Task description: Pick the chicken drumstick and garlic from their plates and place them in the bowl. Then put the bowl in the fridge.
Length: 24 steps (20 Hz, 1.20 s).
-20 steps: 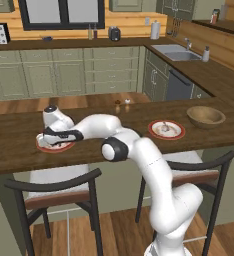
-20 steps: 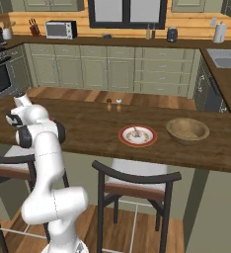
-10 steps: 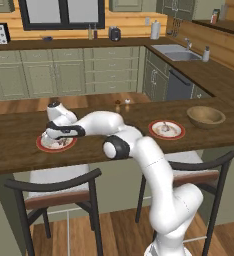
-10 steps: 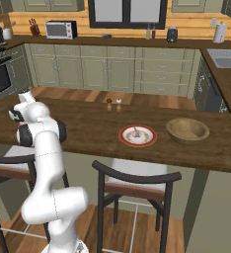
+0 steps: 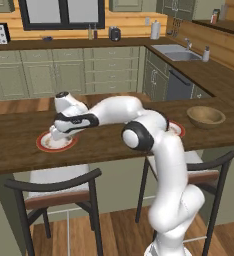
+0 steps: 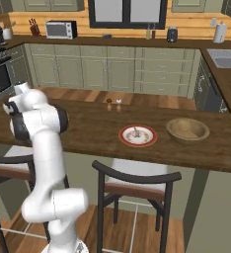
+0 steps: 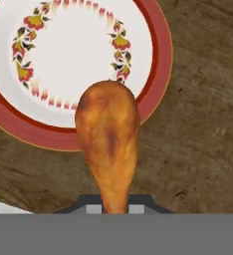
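Observation:
The orange-brown chicken drumstick [image 7: 108, 134] is held by its bone end between the fingers of my gripper [image 7: 114, 205], which is shut on it just above the left plate [image 7: 78, 60]. In the left base view the gripper [image 5: 56, 134] hovers over that red-rimmed plate [image 5: 45, 144] on the wooden counter. The garlic [image 6: 135, 132], a small whitish lump, lies on the other plate [image 6: 137, 135] near the middle of the counter. To the right of that plate stands the wooden bowl [image 6: 187, 130] [image 5: 206, 116], with nothing in it. The fridge is out of view.
Two small shakers [image 6: 113, 104] stand at the counter's far edge. Dark bar stools [image 6: 132, 180] [image 5: 56, 187] sit in front of the counter. Green-grey cabinets line the back wall, and a sink is in the right-hand counter.
The jaws have closed on the drumstick, and the hand has risen a little off the left plate with it.

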Motion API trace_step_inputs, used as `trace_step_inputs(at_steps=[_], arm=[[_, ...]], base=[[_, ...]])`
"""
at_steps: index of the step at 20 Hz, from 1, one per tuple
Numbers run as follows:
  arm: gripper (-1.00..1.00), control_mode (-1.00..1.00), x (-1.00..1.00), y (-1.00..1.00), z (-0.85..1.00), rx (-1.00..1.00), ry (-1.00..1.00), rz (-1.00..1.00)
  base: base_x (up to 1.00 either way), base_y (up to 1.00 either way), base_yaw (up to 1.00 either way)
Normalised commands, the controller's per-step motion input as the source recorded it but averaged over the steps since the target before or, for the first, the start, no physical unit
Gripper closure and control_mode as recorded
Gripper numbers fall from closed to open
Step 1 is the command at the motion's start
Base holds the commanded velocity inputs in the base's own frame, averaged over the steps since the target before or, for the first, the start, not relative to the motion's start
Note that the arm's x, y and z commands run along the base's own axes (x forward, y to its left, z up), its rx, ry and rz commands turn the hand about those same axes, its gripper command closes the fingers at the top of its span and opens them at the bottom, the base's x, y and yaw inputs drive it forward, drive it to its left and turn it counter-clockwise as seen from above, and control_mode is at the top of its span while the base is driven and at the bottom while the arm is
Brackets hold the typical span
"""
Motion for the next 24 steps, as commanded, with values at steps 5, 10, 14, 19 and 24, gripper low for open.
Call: trace_step_inputs(at_steps=[5,10,14,19,24], arm=[[1.0,-1.0,-0.97,-0.75,0.65,0.12,0.0,0.0],[1.0,-1.0,-0.95,-0.9,0.68,0.1,0.0,-0.03],[1.0,-1.0,-0.83,-0.95,0.59,0.05,0.0,-0.08],[1.0,-1.0,-0.64,-0.93,0.65,0.01,-0.05,-0.08],[1.0,-1.0,-0.3,-0.84,0.21,0.0,0.0,-0.14]], base=[[0.0,0.0,0.0],[0.0,0.0,0.0],[0.0,0.0,0.0],[0.0,0.0,0.0],[0.0,0.0,0.0]])
